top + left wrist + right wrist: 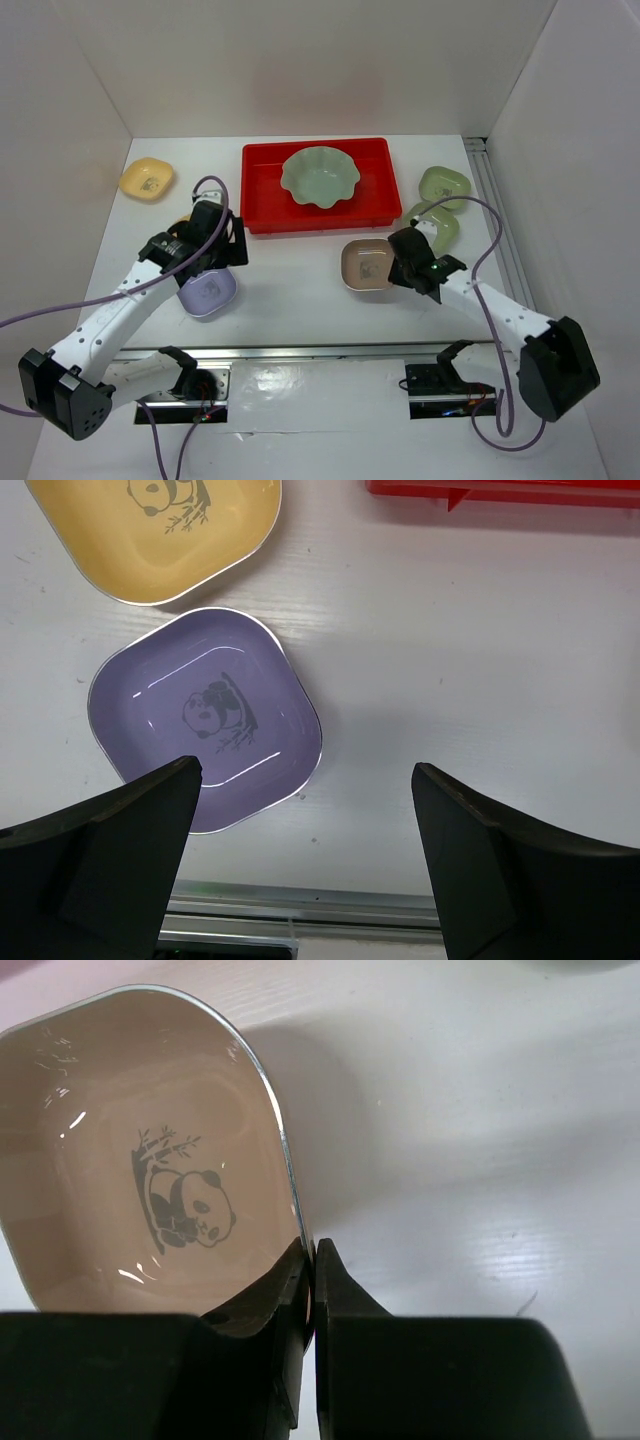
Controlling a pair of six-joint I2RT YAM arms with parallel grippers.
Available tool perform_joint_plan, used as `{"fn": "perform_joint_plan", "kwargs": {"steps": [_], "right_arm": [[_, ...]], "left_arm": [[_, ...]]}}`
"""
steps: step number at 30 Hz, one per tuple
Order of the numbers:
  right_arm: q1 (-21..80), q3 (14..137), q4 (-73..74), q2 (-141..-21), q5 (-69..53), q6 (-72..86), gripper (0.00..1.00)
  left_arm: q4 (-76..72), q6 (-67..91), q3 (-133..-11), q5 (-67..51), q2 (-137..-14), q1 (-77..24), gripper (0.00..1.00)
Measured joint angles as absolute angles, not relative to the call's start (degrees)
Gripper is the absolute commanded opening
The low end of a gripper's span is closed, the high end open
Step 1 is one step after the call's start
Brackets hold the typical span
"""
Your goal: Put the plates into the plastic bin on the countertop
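The red plastic bin (262, 205) sits at the back middle of the white countertop (300, 290), with the large pale-green scalloped plate (320, 177) inside it. My right gripper (398, 262) is shut on the right rim of the pink dish (364, 266); in the right wrist view its fingers (312, 1260) pinch that dish (150, 1160) at the rim. My left gripper (215, 255) hangs open above the lavender dish (207, 292). That dish (200, 715) lies ahead and to the left of the open gripper (305, 810), which holds nothing.
A yellow dish (146, 179) lies at the back left. Another yellow dish (160, 530) lies beside the lavender one, mostly hidden under the left arm from above. Two light-green dishes (444, 184) (436, 226) rest right of the bin. A metal rail (320, 352) runs along the near edge.
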State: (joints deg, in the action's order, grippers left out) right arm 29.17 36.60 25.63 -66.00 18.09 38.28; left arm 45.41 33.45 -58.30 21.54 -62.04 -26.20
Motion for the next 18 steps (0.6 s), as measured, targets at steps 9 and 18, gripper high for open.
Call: {"fn": "perform_joint_plan", "kwargs": {"steps": [9, 18], "right_arm": [[37.6, 42.6, 31.1, -56.8, 15.7, 39.8, 0.0], [32.1, 74.0, 24.5, -84.3, 13.9, 31.1, 0.0]], "left_arm": [[45.4, 33.5, -58.3, 21.5, -62.0, -25.5, 1.0], [45.4, 33.5, -58.3, 21.4, -62.8, -25.5, 1.0]]}}
